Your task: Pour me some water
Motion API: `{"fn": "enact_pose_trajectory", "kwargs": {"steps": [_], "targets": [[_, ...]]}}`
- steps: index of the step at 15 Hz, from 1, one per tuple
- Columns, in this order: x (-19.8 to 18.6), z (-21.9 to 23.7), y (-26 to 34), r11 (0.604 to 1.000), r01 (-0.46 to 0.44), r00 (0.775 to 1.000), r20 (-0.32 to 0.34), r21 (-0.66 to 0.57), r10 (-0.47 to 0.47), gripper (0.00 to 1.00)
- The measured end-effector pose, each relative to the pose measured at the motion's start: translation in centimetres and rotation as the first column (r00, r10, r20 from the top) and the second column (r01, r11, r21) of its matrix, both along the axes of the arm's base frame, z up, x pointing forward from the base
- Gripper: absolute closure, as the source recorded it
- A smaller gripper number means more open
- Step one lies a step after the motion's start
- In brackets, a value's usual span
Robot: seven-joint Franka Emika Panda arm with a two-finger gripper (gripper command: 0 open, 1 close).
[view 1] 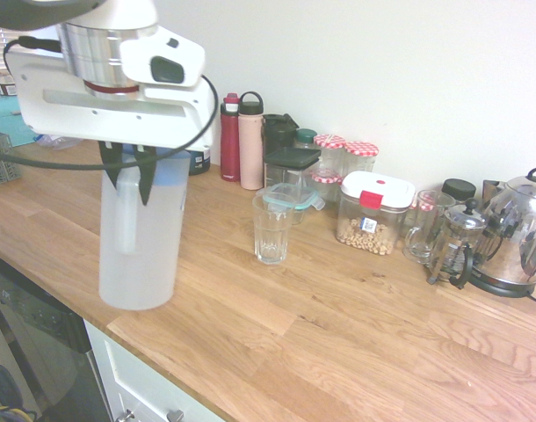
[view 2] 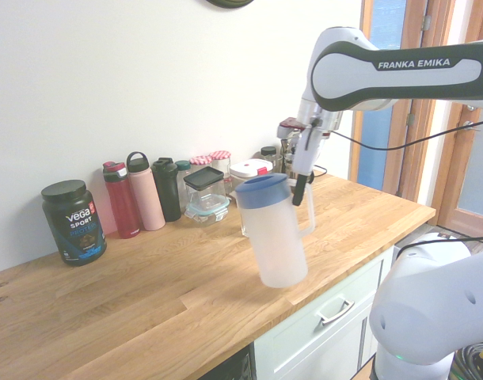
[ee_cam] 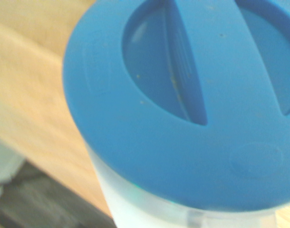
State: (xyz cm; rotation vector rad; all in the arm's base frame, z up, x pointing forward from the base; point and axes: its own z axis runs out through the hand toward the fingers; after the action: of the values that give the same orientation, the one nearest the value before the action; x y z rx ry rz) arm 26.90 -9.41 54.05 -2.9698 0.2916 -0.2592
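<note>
A tall translucent water pitcher (view 1: 138,242) with a blue lid (view 2: 263,191) hangs near the wooden counter's front edge, tilted a little. My gripper (view 2: 302,187) comes down from above and is shut on the pitcher's handle (view 2: 311,212). The dark fingers (view 1: 147,176) show against the pitcher's upper side. An empty clear drinking glass (view 1: 272,229) stands upright on the counter, a short way from the pitcher toward the wall. The wrist view is filled by the blue lid (ee_cam: 183,104), seen from close above.
Along the wall stand a red bottle (view 1: 230,139), a pink bottle (view 1: 250,142), a glass container (view 1: 292,185), jars (view 1: 360,158), a white-lidded container of chickpeas (view 1: 373,214), a French press (view 1: 455,243) and a kettle (view 1: 518,233). A black tub (view 2: 73,222) stands further along. The counter edge (view 2: 336,281) runs just beside the pitcher.
</note>
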Motion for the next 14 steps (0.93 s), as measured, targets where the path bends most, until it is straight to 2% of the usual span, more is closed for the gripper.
{"fn": "enact_pose_trajectory", "kwargs": {"steps": [3,7,9,11,14], "targets": [[0.3,0.3,-6.3,0.997,-0.064,0.998,0.016,-0.045,0.064,1.00],[1.7,2.1,-13.2,0.985,-0.150,0.989,-0.015,-0.088,0.149,1.00],[4.3,3.1,-15.5,0.979,-0.161,0.987,-0.041,-0.128,0.157,1.00],[8.1,3.2,-16.1,0.968,-0.187,0.980,-0.101,-0.168,0.172,1.00],[14.9,3.2,-14.1,0.938,-0.252,0.960,-0.188,-0.238,0.210,1.00]]}}
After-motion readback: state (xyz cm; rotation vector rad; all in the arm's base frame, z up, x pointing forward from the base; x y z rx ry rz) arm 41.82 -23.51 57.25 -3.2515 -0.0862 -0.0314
